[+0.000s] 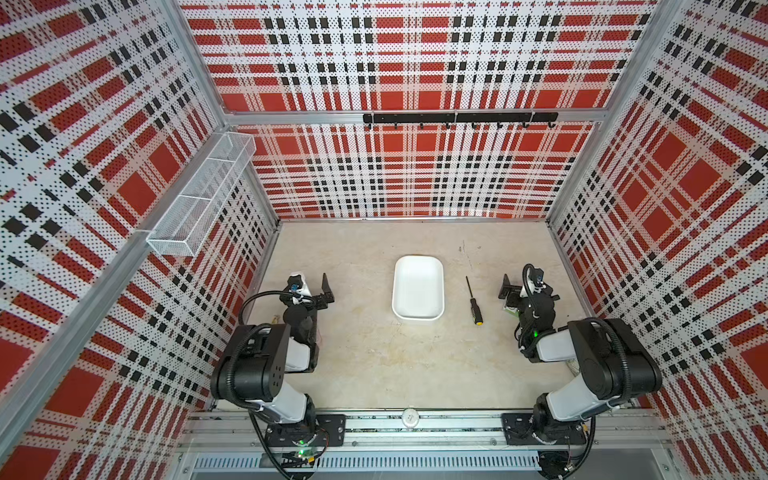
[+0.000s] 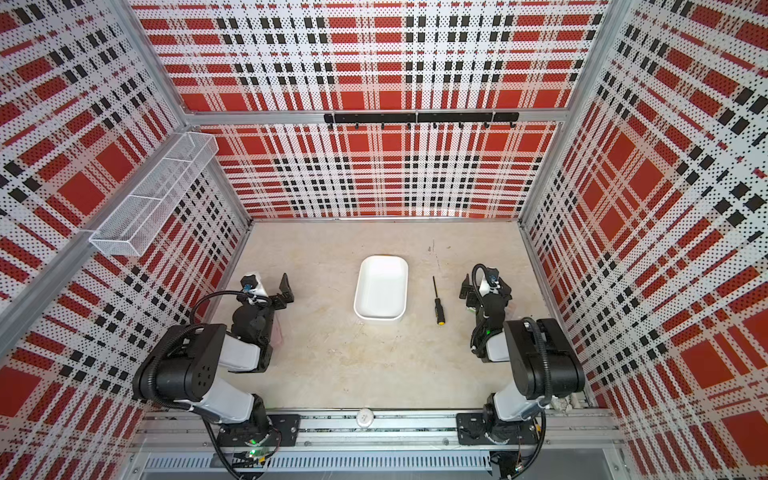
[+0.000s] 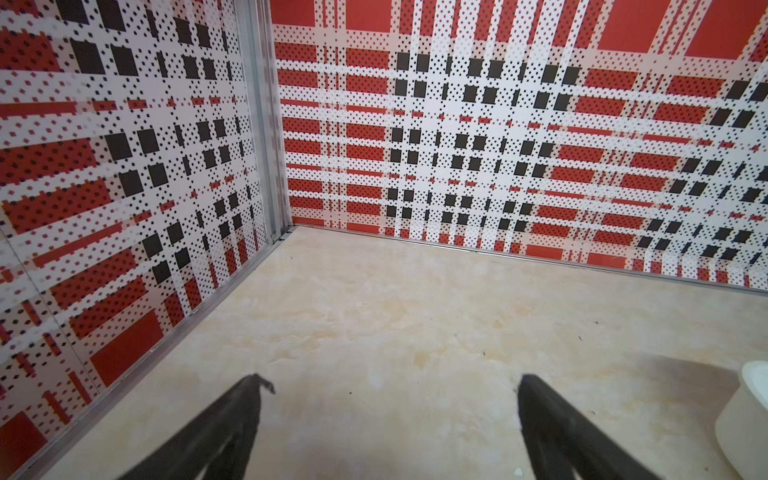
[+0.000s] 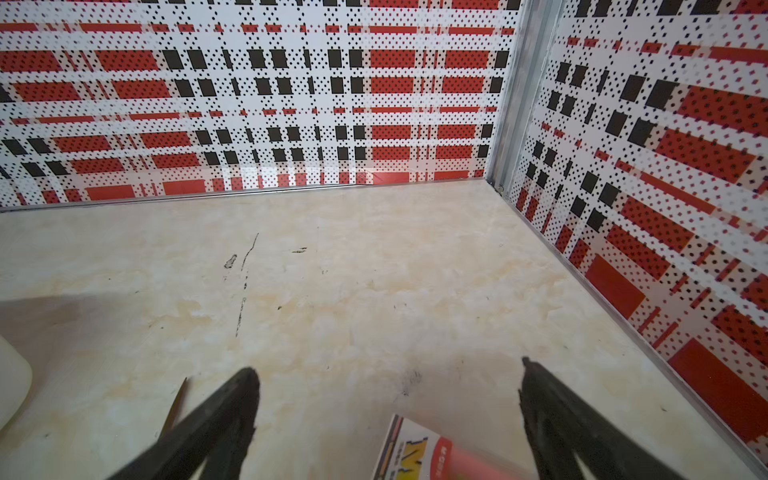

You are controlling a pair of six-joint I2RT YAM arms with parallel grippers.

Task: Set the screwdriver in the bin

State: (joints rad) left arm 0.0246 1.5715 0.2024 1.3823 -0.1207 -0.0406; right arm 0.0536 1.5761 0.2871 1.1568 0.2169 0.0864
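Note:
The screwdriver [image 1: 473, 301] [image 2: 437, 301] lies flat on the beige table floor, thin shaft toward the back wall and yellow end cap toward the front. Just to its left stands the empty white bin [image 1: 418, 291] [image 2: 380, 286]. My right gripper [image 1: 523, 287] [image 4: 390, 374] hangs open to the right of the screwdriver, apart from it, with nothing held. A thin sliver of the shaft [image 4: 178, 399] shows beside one finger in the right wrist view. My left gripper [image 1: 312, 286] [image 3: 390, 382] is open and empty, left of the bin, whose corner [image 3: 748, 415] shows in the left wrist view.
A printed red and yellow card [image 4: 415, 453] lies on the floor under the right gripper. A white wire-mesh basket [image 1: 203, 187] hangs on the left wall and a black hook rail [image 1: 459, 118] on the back wall. Plaid walls close in three sides.

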